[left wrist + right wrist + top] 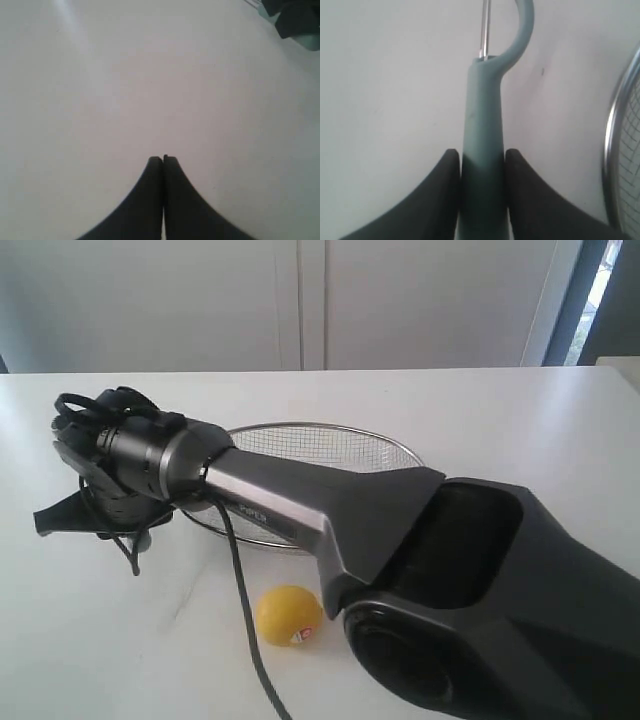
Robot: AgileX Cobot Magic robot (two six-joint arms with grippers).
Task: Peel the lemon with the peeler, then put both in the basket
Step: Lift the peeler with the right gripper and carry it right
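Observation:
In the right wrist view, the peeler (482,125) has its teal-green handle clamped between the dark fingers of my right gripper (481,152), and its metal blade points away over the white table. In the exterior view, that arm reaches across to the left, and its gripper (75,512) hangs low over the table beside the basket (330,430). The lemon (288,615) lies on the table in front of the basket, with its sticker facing the camera and no gripper touching it. My left gripper (163,159) is shut on nothing above bare table. It does not show in the exterior view.
The basket's metal rim (612,150) runs close beside the held peeler. The right arm's dark body (480,580) fills the lower right of the exterior view, with a black cable (245,610) hanging from it. A teal tip of the peeler (311,42) shows in a corner of the left wrist view.

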